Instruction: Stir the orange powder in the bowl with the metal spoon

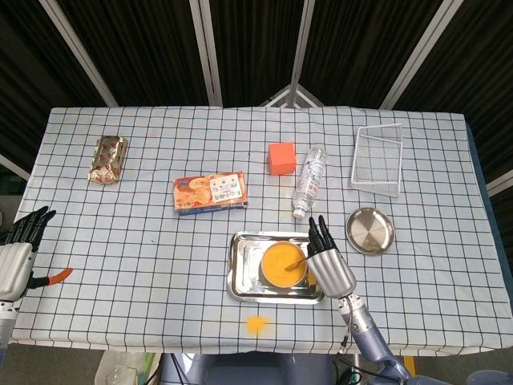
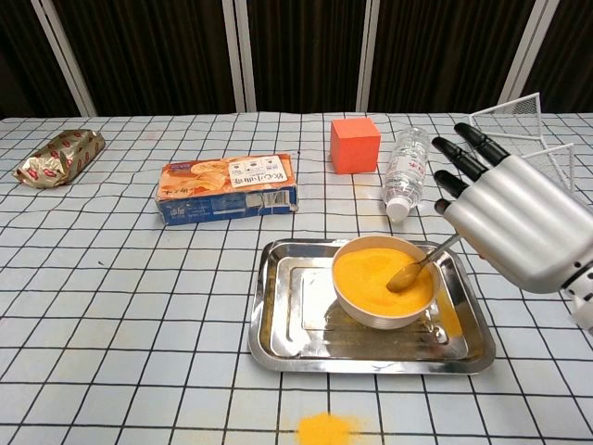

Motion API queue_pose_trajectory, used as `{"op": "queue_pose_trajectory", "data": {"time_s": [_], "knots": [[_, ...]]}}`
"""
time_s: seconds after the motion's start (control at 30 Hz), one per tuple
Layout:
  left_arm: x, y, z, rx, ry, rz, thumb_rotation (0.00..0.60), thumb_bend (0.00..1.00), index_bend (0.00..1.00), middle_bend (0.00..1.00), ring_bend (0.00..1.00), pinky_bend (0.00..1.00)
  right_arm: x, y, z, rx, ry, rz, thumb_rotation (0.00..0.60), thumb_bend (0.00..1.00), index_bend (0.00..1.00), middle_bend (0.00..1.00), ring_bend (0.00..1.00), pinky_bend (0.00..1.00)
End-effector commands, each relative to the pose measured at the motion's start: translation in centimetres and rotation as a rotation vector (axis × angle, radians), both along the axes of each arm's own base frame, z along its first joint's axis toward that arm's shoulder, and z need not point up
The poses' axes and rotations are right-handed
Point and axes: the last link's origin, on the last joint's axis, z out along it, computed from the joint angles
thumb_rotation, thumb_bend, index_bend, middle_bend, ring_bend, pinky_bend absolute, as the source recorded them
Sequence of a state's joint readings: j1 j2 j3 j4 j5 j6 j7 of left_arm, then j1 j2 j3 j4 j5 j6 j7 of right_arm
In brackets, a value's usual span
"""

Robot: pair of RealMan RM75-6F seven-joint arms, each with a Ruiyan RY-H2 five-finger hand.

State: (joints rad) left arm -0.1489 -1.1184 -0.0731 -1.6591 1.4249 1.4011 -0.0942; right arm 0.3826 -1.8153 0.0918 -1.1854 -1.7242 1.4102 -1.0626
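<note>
A white bowl of orange powder stands in a steel tray, near the table's front edge. A metal spoon lies in the bowl with its scoop in the powder and its handle leaning over the right rim. My right hand hovers just right of the bowl, fingers stretched straight and apart; the handle's tip reaches its lower edge, and no finger shows wrapped round it. The head view shows the same bowl, spoon and right hand. My left hand is at the far left edge, fingers spread, holding nothing.
Spilled orange powder lies in front of the tray. Behind it are a biscuit box, an orange cube, a lying water bottle, a wire basket, a steel plate and a foil snack pack. The left hand's thumb has an orange-red tip.
</note>
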Motion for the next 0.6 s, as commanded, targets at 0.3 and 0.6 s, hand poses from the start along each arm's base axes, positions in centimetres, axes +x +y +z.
{"op": "queue_pose_trajectory", "data": {"time_s": [0.3,0.6], "knots": [[0.0,0.0,0.0,0.001,0.000,-0.003,0.600,0.03,0.00,0.00,0.00,0.00,0.8,-0.4,0.2,-0.008,0.002,0.014,0.600,0.78,0.87,0.29,0.00,0.00],[0.1,0.0,0.0,-0.001,0.001,-0.007,0.600,0.03,0.00,0.00,0.00,0.00,0.3,0.0,1.4,0.003,0.035,-0.002,0.600,0.78,0.89,0.30,0.00,0.00]]}}
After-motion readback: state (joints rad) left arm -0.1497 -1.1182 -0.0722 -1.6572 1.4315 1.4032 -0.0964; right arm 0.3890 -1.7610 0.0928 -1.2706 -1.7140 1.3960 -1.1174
